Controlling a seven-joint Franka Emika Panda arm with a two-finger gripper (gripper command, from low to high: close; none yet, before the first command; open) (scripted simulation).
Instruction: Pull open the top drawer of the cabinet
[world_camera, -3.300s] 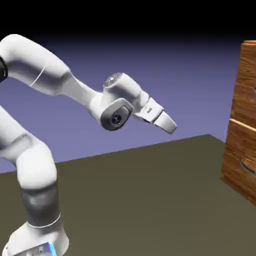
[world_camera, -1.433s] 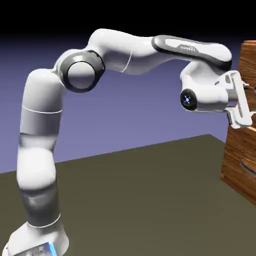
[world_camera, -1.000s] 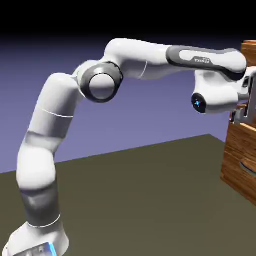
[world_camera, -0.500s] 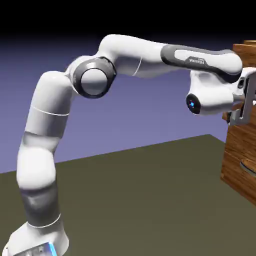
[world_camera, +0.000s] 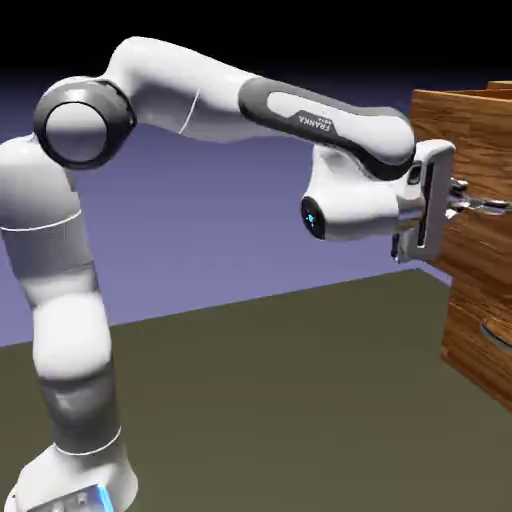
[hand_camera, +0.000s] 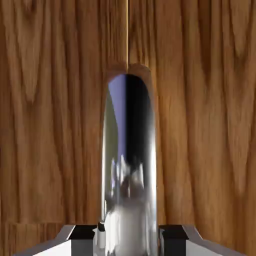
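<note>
- One relation governs the pull: the handle (hand_camera: 129, 165) sits straight ahead of the gripper (world_camera: 462, 209), between its tips, and the drawer (world_camera: 470, 160) can only slide out toward the left of the exterior view, back along the line of the hand.
- Seen from the hand, the handle runs as a long shiny bar from the bottom middle of the frame up toward the centre, with wood grain filling everything around it; its long axis lies crosswise to the closing direction of the jaws.
- Both grey fingertips (hand_camera: 82, 235) show at the bottom edge on either side of the bar, pressed in on it, so the jaws are clamped on the handle.
- At the right edge of the exterior view the drawer juts left of the cabinet (world_camera: 480, 330) face below it, so it looks partly out already.
- Lower down, near the right edge, a curved grey handle (world_camera: 495, 333) sits well apart from the gripper.
- My judgement: a straight draw leftward, without tilting the wrist, keeps the grip from slipping off.
</note>
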